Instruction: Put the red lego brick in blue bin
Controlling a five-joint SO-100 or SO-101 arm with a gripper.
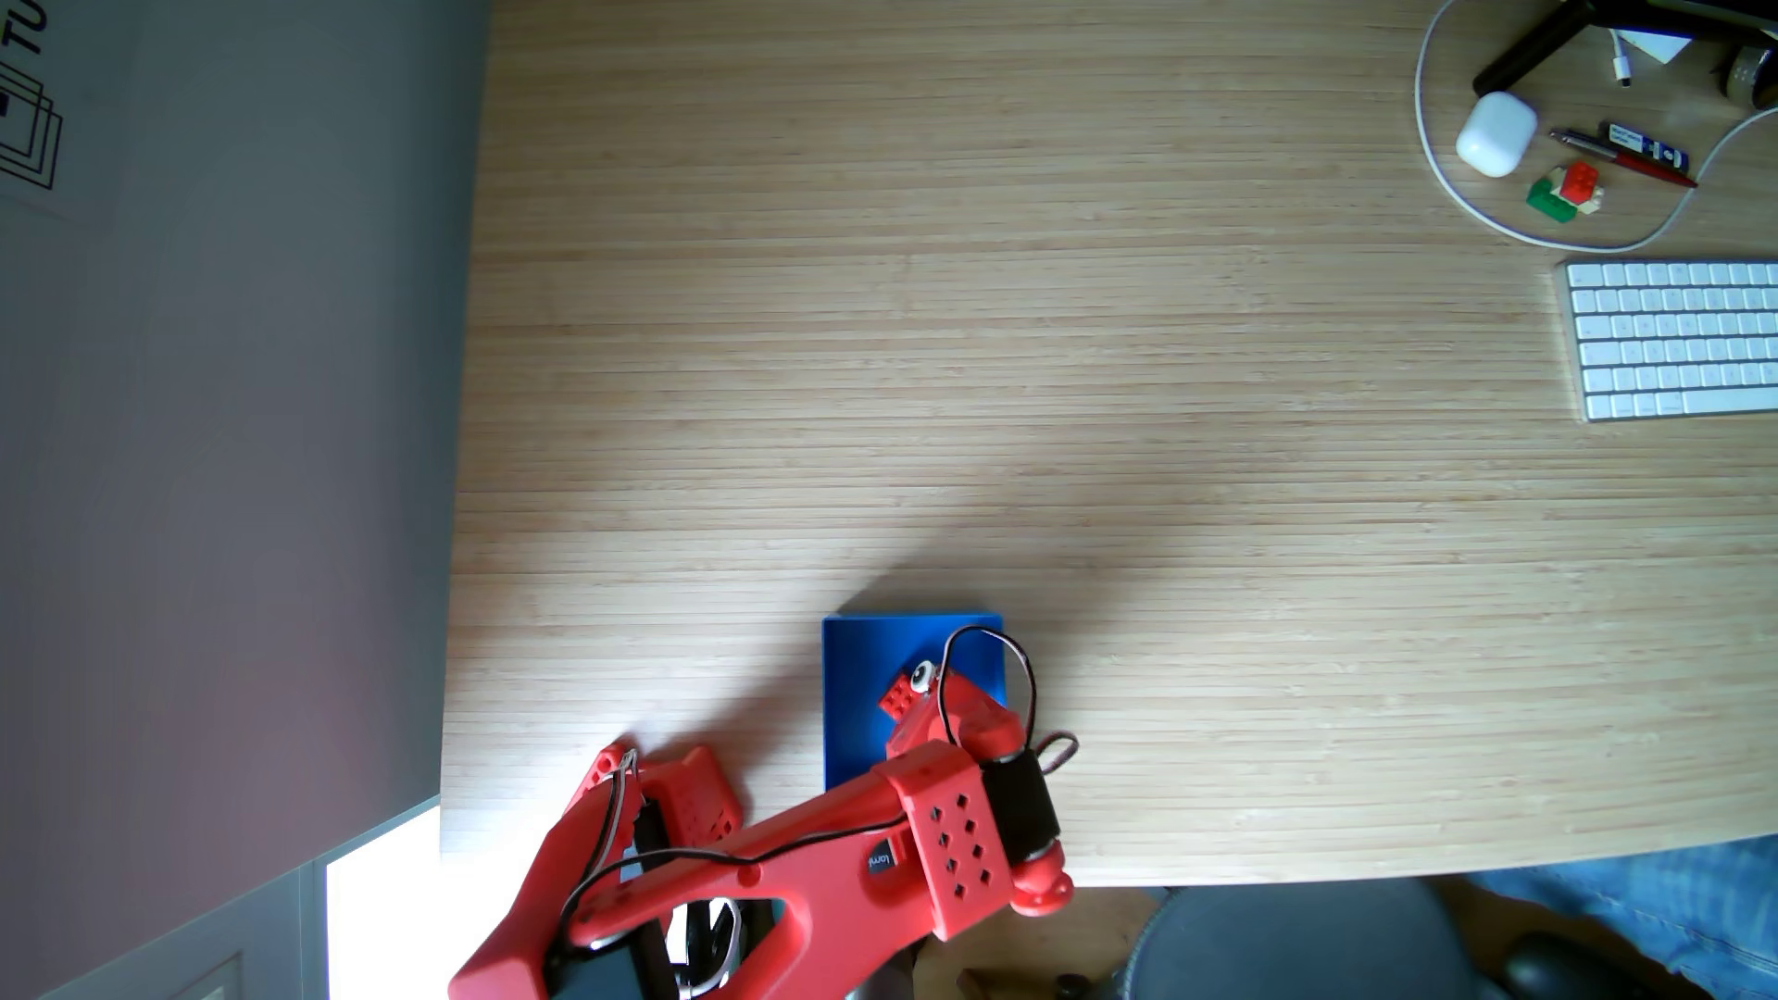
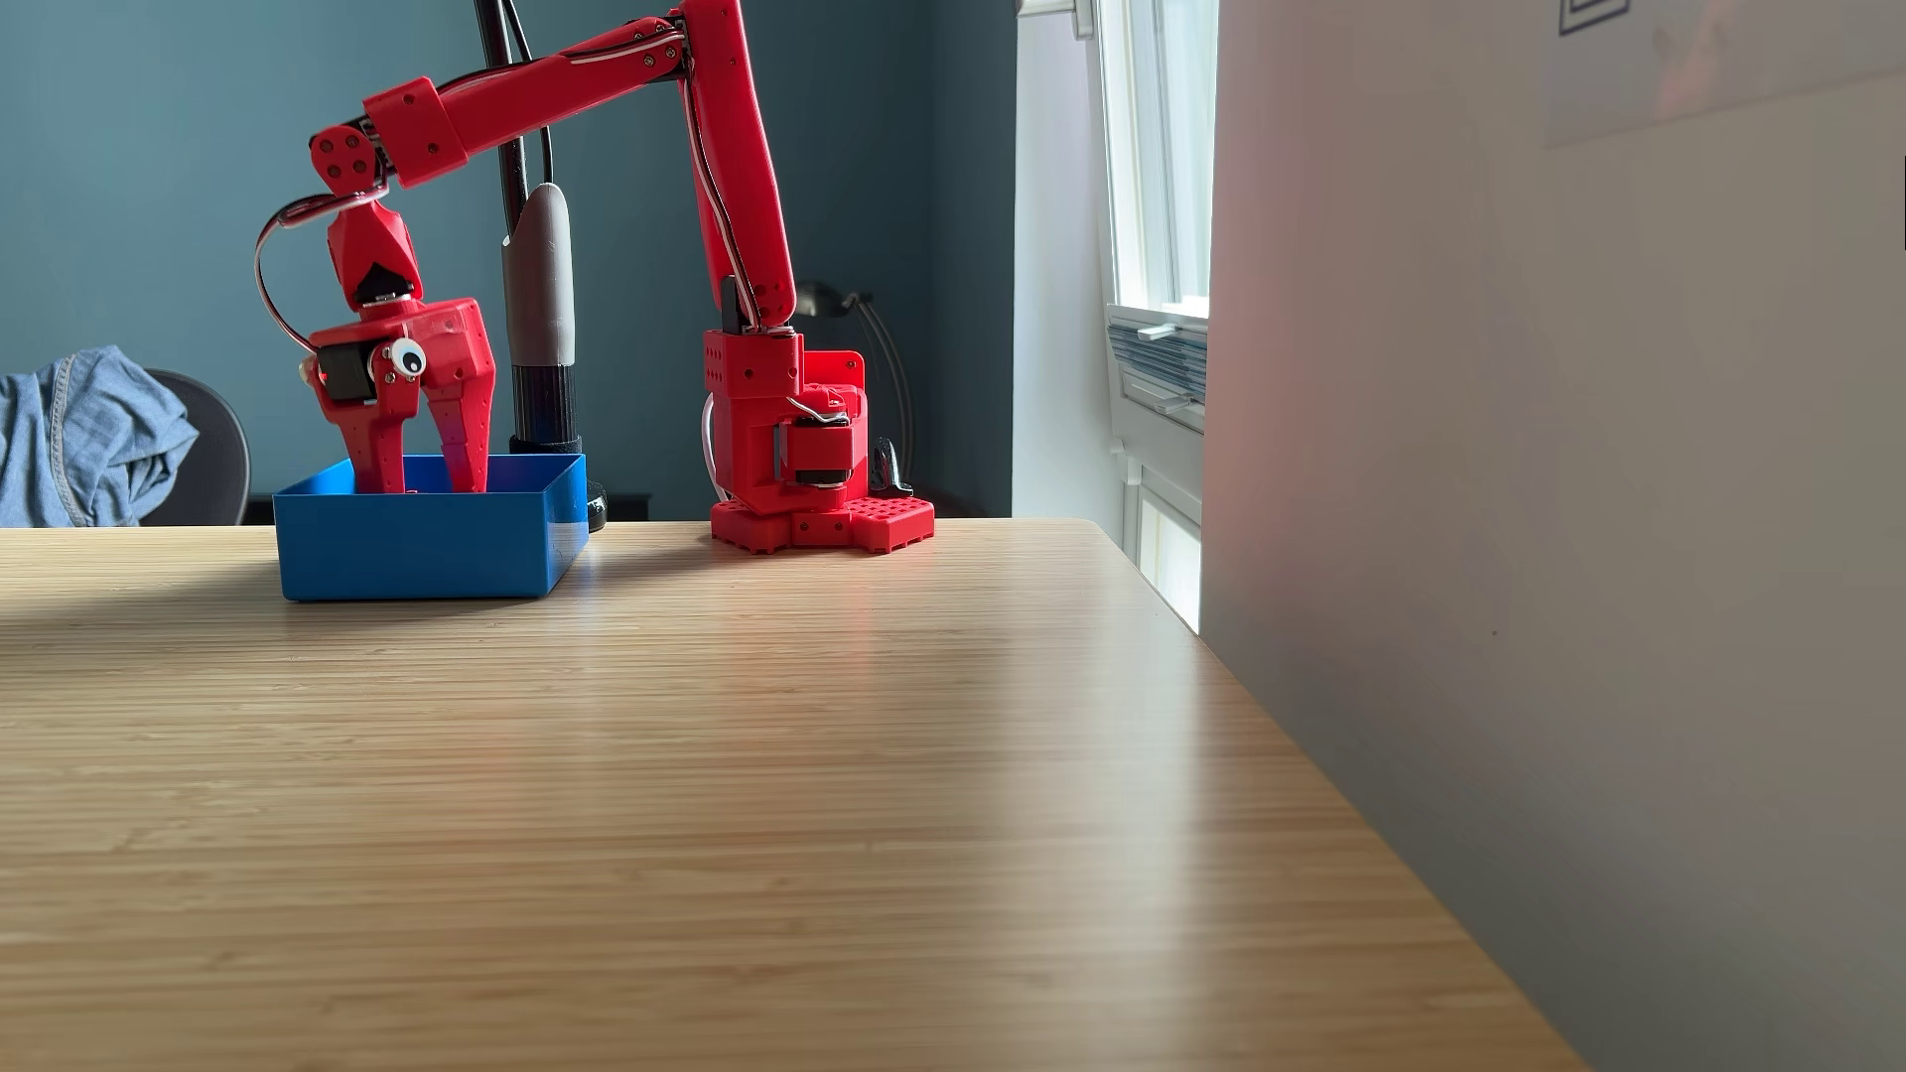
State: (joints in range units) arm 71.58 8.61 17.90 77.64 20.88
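Dipped into the blue bin point(image 2: 428, 546) with pincer point(image 2: 423, 484) fingers spread apart, likely to free the red lego brick point(image 1: 897, 695) low, sparing a bounce out.

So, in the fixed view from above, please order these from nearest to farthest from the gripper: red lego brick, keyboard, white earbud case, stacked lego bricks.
1. Red lego brick: in the blue bin, at the gripper.
2. Keyboard: right edge.
3. Stacked lego bricks and white earbud case: top right, too close to call.
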